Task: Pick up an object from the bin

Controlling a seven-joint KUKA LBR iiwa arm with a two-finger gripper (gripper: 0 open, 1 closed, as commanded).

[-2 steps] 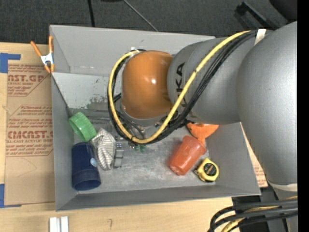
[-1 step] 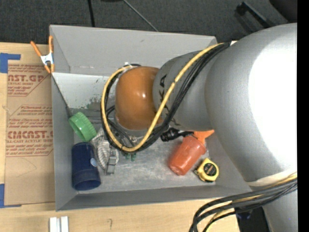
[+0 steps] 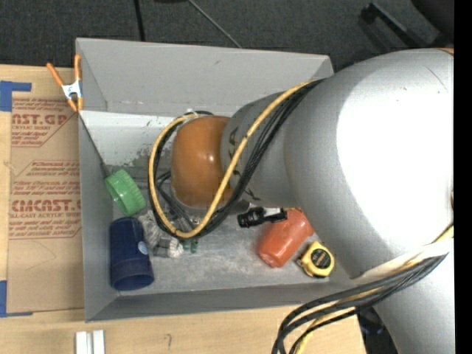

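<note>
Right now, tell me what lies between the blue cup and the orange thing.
Camera view: the gripper, close beside the blue cup, then bare bin floor up to the orange thing.

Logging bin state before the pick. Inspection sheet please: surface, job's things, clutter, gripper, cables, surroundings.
Surface: grey metal bin, floor scuffed, bare patches between things.
Job's things: dark blue cup lying along the left wall, green ribbed cap just above it; both nearest the gripper.
Clutter: orange-red thing and yellow tape measure at the lower right.
Grippers: gripper low in the bin beside the blue cup, under the orange wrist cover; grasp cannot be told.
Cables: yellow and black cables loop round the wrist cover.
Surroundings: dark floor beyond the far wall.
</note>
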